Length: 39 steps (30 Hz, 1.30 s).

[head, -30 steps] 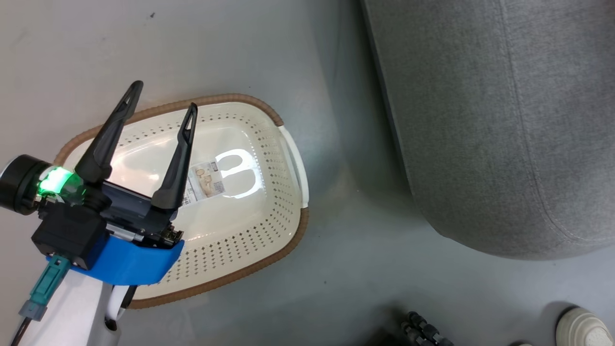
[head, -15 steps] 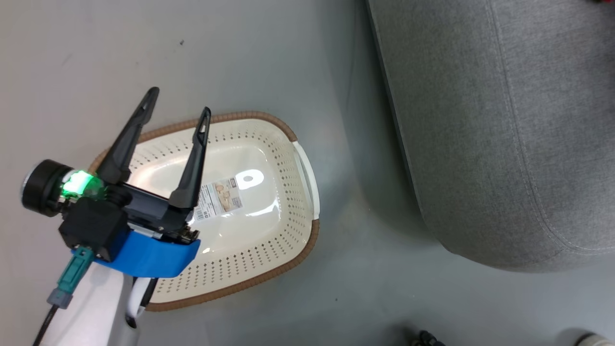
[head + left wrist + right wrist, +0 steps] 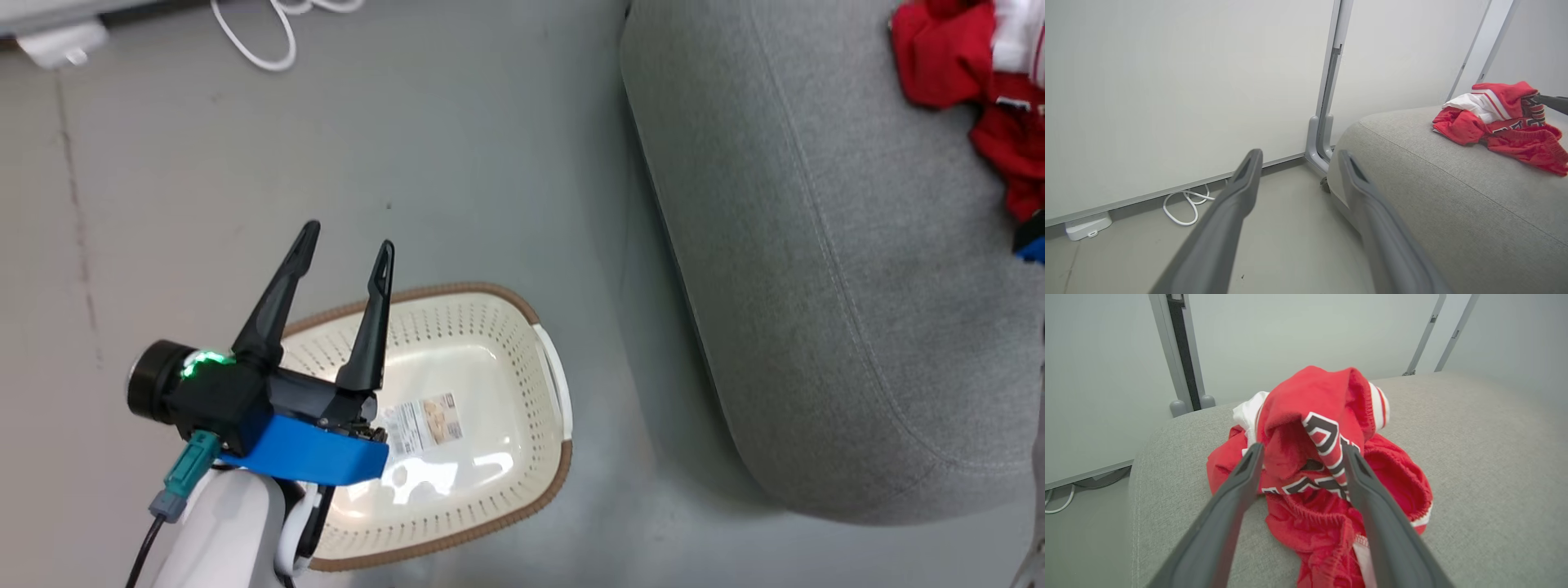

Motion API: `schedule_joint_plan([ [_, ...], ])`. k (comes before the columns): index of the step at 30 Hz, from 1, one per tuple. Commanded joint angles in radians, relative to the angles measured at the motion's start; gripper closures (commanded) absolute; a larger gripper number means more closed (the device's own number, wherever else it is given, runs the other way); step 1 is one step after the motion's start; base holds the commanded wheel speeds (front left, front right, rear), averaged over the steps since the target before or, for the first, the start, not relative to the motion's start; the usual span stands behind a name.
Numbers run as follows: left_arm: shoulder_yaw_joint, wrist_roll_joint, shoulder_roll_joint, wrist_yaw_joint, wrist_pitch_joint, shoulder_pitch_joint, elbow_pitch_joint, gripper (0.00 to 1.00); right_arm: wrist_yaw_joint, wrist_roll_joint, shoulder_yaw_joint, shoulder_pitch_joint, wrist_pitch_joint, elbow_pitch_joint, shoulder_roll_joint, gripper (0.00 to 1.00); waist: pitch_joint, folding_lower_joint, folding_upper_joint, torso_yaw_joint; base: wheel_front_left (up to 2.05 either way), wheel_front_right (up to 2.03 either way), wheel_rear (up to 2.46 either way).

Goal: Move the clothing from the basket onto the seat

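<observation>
The clothing (image 3: pixel 1314 396) lies in a red heap on the seat (image 3: pixel 816 286), well in from its rounded edge. The right gripper (image 3: pixel 1303 448) points at it with its 2 fingers (image 3: pixel 1229 506) spread wide, and the heap's raised fold is between them. The left gripper (image 3: pixel 348 235) is also spread wide and holds nothing, above the far rim of the basket (image 3: pixel 482 318), which stands on the floor (image 3: pixel 457 147) beside the seat's edge.

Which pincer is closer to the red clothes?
Right. The right pincer is open right at the red clothes on the sofa; the left pincer hovers open by the basket, away from them.
</observation>
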<state>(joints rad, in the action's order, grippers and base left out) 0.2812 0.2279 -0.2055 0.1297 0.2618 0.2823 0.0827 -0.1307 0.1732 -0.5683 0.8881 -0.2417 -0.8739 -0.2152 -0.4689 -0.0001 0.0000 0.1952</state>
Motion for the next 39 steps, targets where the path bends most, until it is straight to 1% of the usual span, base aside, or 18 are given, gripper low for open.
schedule_joint_plan([
  [1, -0.009, 0.006, 0.010, 0.000, 0.005, -0.019, 0.013, 0.00, 0.000, -0.015, 0.022, -0.042, -0.009, 0.022, 0.008, 0.00, 0.092, 0.0001, 0.0000, -0.042, 0.00, 0.00, 0.00],
  [6, -0.052, 0.005, 0.046, 0.000, 0.005, -0.066, 0.057, 0.00, 0.000, -0.057, 0.114, -0.174, -0.013, 0.110, 0.047, 0.00, 0.183, 0.0001, 0.0000, -0.068, 0.00, 0.00, 0.00],
  [10, -0.090, -0.013, 0.069, 0.000, 0.005, -0.103, 0.085, 0.00, 0.000, -0.083, 0.193, -0.290, 0.008, 0.206, 0.075, 0.00, 0.240, 0.0001, 0.0000, -0.087, 0.00, 0.00, 0.00],
  [19, -0.173, -0.013, 0.101, 0.000, 0.005, -0.196, 0.114, 0.00, 0.000, -0.152, 0.355, -0.545, 0.070, 0.456, 0.133, 0.00, 0.342, 0.0001, 0.0000, -0.112, 0.00, 0.00, 0.00],
  [24, -0.200, -0.020, 0.106, 0.000, 0.005, -0.233, 0.129, 0.00, 0.000, -0.173, 0.414, -0.650, 0.082, 0.556, 0.155, 0.00, 0.384, 0.0001, 0.0000, -0.134, 0.00, 0.00, 0.00],
  [28, -0.224, -0.027, 0.112, 0.000, 0.005, -0.257, 0.141, 0.00, 0.000, -0.186, 0.436, -0.714, 0.094, 0.604, 0.161, 0.00, 0.413, 0.0001, 0.0000, -0.154, 0.00, 0.00, 0.00],
  [32, -0.232, -0.034, 0.114, 0.000, 0.005, -0.271, 0.149, 0.00, 0.000, -0.192, 0.446, -0.749, 0.100, 0.628, 0.165, 0.00, 0.432, 0.0001, 0.0000, -0.168, 0.00, 0.00, 0.00],
  [39, -0.238, -0.024, 0.104, 0.000, 0.005, -0.293, 0.171, 0.00, 0.000, -0.251, 0.489, -0.808, 0.107, 0.658, 0.165, 0.00, 0.458, 0.0001, 0.0000, -0.194, 0.00, 0.00, 0.00],
])
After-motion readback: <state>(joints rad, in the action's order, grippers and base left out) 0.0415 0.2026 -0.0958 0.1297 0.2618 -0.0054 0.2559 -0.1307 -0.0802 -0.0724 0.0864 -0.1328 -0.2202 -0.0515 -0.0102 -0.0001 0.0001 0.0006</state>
